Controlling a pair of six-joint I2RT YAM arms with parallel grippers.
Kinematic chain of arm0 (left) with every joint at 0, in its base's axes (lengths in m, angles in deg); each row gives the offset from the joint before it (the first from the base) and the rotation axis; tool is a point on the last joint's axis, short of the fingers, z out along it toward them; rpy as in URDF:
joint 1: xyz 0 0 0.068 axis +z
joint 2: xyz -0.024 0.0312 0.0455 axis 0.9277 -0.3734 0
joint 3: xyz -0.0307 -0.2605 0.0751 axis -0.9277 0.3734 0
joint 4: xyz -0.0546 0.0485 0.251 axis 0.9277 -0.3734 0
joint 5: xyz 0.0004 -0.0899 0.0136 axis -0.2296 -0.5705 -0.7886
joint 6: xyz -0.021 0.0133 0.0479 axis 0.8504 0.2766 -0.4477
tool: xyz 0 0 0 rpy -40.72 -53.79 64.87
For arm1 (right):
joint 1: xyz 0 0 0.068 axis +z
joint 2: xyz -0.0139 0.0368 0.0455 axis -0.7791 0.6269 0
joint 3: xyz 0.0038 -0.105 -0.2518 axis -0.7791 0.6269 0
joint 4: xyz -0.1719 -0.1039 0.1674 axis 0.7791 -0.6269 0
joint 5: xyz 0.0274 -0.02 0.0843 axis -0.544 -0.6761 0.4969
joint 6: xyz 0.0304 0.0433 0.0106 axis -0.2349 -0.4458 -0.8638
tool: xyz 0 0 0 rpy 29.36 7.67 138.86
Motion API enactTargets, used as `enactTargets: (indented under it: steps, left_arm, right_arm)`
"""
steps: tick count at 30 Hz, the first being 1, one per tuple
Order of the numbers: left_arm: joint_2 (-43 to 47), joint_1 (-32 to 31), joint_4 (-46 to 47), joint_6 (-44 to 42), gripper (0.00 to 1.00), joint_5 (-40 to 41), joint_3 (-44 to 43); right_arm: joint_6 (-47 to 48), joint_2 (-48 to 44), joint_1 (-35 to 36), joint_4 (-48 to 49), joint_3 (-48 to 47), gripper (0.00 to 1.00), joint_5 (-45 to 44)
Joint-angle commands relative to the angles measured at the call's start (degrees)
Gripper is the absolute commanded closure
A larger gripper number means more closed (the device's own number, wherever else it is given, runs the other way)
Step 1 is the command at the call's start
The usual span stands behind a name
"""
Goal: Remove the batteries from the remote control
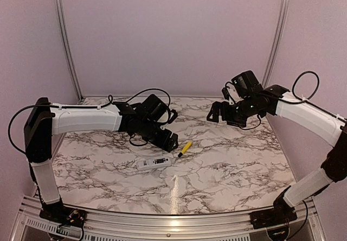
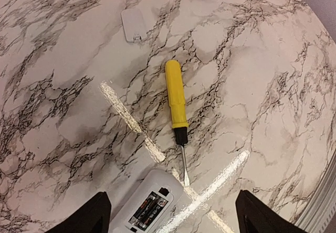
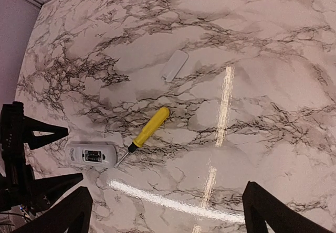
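Observation:
The white remote control (image 1: pixel 155 162) lies on the marble table with its battery bay uncovered and facing up. Two dark batteries (image 2: pixel 147 211) sit side by side in the bay; they also show in the right wrist view (image 3: pixel 93 155). My left gripper (image 2: pixel 172 199) is open and empty. It hovers above the bay end of the remote (image 2: pixel 137 208), with one finger on each side. In the top view it (image 1: pixel 171 142) is just behind the remote. My right gripper (image 3: pixel 168 201) is open and empty, held high at the back right (image 1: pixel 216 113), far from the remote (image 3: pixel 91 154).
A yellow-handled screwdriver (image 2: pixel 177 99) lies with its blade tip touching the remote's end; it shows in the other views too (image 1: pixel 185 148) (image 3: pixel 149 128). The loose white battery cover (image 2: pixel 133 24) lies farther off (image 3: pixel 176 65). The left gripper's fingers (image 3: pixel 47 133) show in the right wrist view.

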Motion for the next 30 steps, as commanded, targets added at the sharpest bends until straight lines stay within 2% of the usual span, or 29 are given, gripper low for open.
enactTargets:
  steps: [1,11,21,30]
  left_arm:
    - [-6.78,-3.33,-3.73,-2.52,0.15,1.82,-5.17]
    - [-16.93,-5.51,-5.16,-3.34,0.27,7.04,-15.35]
    - [-22.68,-5.51,-5.99,-7.01,0.42,9.09,-19.63]
    - [-25.44,-5.51,-6.17,-6.86,0.52,10.38,-20.00]
  right_arm:
    - [-1.07,-1.98,-1.39,-4.43,-0.64,0.02,-4.28]
    - [-0.64,-3.56,-1.62,-6.16,0.45,0.02,-3.60]
    - [-0.81,-5.00,-1.55,-7.26,1.14,0.04,-3.26]
    - [-0.10,-4.61,-1.62,-7.61,0.93,0.05,-2.19]
